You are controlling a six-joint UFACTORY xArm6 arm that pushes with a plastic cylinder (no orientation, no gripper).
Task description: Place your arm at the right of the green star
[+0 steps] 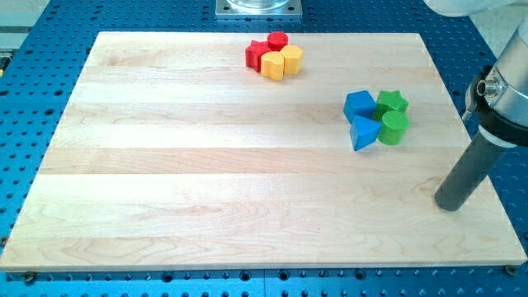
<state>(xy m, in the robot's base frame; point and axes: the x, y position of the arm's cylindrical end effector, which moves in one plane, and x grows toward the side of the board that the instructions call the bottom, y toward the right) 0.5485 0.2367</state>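
Observation:
The green star [393, 101] lies right of centre on the wooden board [206, 181], at the top right of a tight cluster. Touching it are a blue cube-like block [360, 105] on its left and a green cylinder [394, 127] just below it. A blue triangular block [363, 132] lies left of the cylinder. My tip [449, 203] rests on the board near its right edge, well below and to the right of the star, touching no block.
Near the board's top edge sits a second cluster: a red star-like block [257, 54], a red cylinder-like block [277, 40], a yellow block [273, 66] and a yellow hexagonal block [292, 58]. Blue perforated table surrounds the board.

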